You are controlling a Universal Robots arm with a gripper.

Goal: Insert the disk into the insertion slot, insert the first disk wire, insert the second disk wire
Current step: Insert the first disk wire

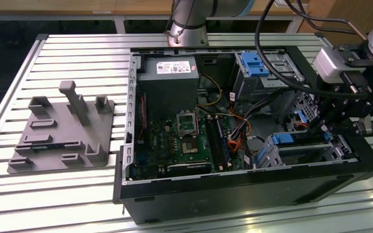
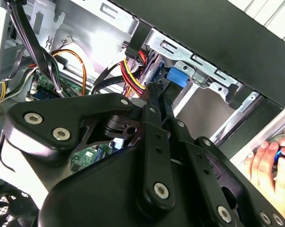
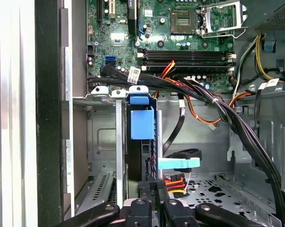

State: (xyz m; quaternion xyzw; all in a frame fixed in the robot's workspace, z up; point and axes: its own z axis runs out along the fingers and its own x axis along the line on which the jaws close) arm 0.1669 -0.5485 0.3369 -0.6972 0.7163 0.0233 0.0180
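Though the arm partly covers it in the exterior view, the disk (image 1: 283, 139) sits in the insertion slot (image 1: 306, 155), just beside the jaws. In the second wrist view the jaws are pressed together, their tips at the disk's (image 2: 176, 75) blue end beside red-and-yellow wires (image 2: 133, 80). In the first wrist view the disk (image 3: 142, 124) runs lengthwise straight ahead of them.

The arm (image 1: 368, 53) angles down at the exterior view's right — its tool (image 2: 155, 88) pointing downward, tips pressed together.
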